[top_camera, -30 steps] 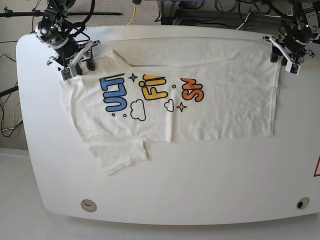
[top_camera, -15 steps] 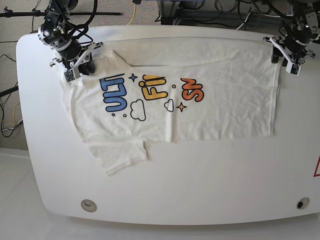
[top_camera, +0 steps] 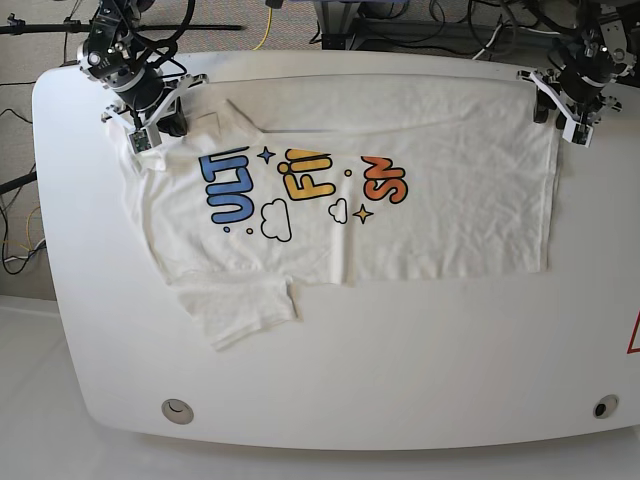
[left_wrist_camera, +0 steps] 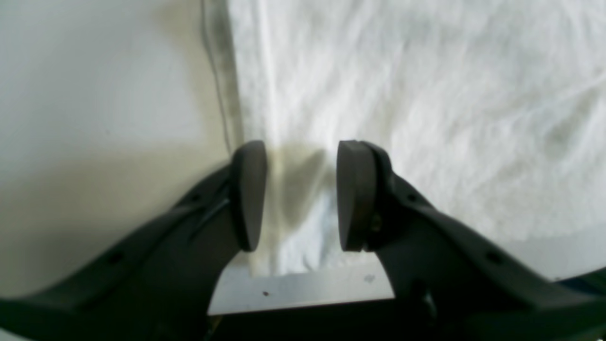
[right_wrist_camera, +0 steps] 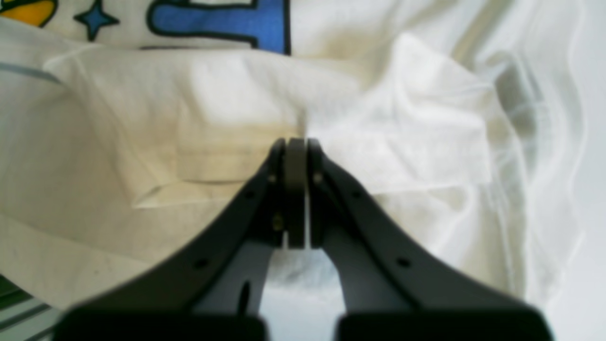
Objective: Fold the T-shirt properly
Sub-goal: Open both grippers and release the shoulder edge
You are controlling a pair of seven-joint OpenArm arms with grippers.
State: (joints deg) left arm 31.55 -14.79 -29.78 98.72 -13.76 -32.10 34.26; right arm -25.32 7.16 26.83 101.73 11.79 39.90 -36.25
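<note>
The white T-shirt lies spread on the table, print up, with the lower sleeve sticking out toward the front. In the right wrist view my right gripper is shut, and the T-shirt puckers into its tips just below the blue letters. In the base view that gripper sits at the shirt's far left corner. My left gripper stands open with its fingers astride the T-shirt's edge. In the base view it is at the far right corner.
The white table has rounded corners and two small round holes near its front edge. Cables and stands crowd the floor behind the far edge. A red mark shows at the right border.
My right gripper has closed on the cloth and shifted slightly toward the far edge. The left gripper also crept a little inward over the shirt, jaws unchanged.
</note>
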